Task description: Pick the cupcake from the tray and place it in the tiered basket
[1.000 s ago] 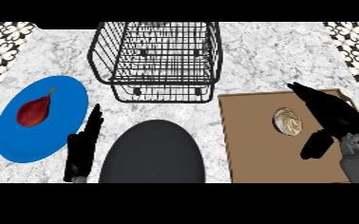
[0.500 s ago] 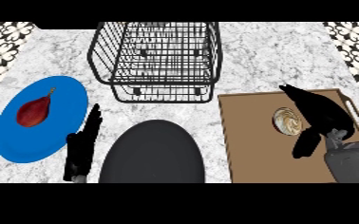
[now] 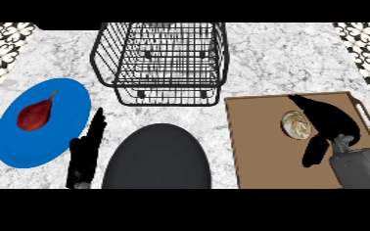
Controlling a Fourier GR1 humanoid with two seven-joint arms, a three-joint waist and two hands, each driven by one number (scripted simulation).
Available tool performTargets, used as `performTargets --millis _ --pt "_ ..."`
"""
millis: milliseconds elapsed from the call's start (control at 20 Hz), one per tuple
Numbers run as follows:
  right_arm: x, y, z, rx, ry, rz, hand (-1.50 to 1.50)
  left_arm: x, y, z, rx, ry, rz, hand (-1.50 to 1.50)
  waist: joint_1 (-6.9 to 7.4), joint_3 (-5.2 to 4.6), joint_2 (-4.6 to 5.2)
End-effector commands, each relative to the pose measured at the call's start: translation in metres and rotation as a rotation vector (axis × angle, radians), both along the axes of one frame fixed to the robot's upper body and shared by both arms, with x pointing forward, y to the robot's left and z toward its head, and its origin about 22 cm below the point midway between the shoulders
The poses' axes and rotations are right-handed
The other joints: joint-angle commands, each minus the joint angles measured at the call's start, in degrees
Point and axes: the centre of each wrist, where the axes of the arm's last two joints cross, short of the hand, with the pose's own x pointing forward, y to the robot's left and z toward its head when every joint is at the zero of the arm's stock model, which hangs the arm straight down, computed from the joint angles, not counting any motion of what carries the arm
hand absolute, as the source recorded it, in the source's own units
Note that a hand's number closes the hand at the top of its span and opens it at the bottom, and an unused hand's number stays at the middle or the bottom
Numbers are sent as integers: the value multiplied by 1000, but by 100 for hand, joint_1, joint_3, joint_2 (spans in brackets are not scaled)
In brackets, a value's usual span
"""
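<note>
Blue plate (image 3: 43, 147): lies at the far left of the white marble counter (image 3: 289, 63), partly cut by the view's left edge.
Dark red fruit (image 3: 34, 116): pear-shaped, with a thin stem pointing up and right. It rests on the upper half of the blue plate.
Left hand (image 3: 85, 151): just right of the blue plate, low in the view. Its fingers are straight, pressed together and pointing up, and they hold nothing.
Dark grey oval (image 3: 155, 159): at bottom centre, between the left hand and the tray. I cannot tell what it is.
Tiered basket (image 3: 163, 58): black wire, at top centre, with 2 levels showing. The lower level juts out towards the view's bottom.
Tray (image 3: 256, 147): brown, flat and rimmed, on the right side of the counter.
Cupcake (image 3: 293, 124): sits on the tray in its upper middle, its swirled pale top facing up.
Right hand (image 3: 332, 122): over the tray, just right of the cupcake and covering its right edge. The fingers reach up and left past the cupcake, the thumb hangs down below it, and the hand is spread rather than closed. Whether it touches the cupcake cannot be told.
Grey forearm (image 3: 350, 166): enters at the lower right corner.
</note>
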Motion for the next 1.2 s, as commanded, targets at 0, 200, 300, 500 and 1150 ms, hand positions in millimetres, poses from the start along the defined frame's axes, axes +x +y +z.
performTargets --millis 0,200,300,500,1150 --pt "10 -6 -11 14 8 -11 -150 -2 10 -9 -32 4 -4 0 7 -2 3" --pt "4 -9 -15 11 18 -3 -150 12 10 4 10 14 -5 0 -5 -2 0" --pt "19 -12 -33 33 32 -8 -150 -5 8 -6 -17 9 -22 0 19 -1 4" --pt "13 -10 -28 16 4 21 150 -4 3 8 14 7 8 0 8 -1 -1" --pt "26 39 -50 -17 -202 218 150 -5 -6 -19 5 -5 8 0 12 -3 4"
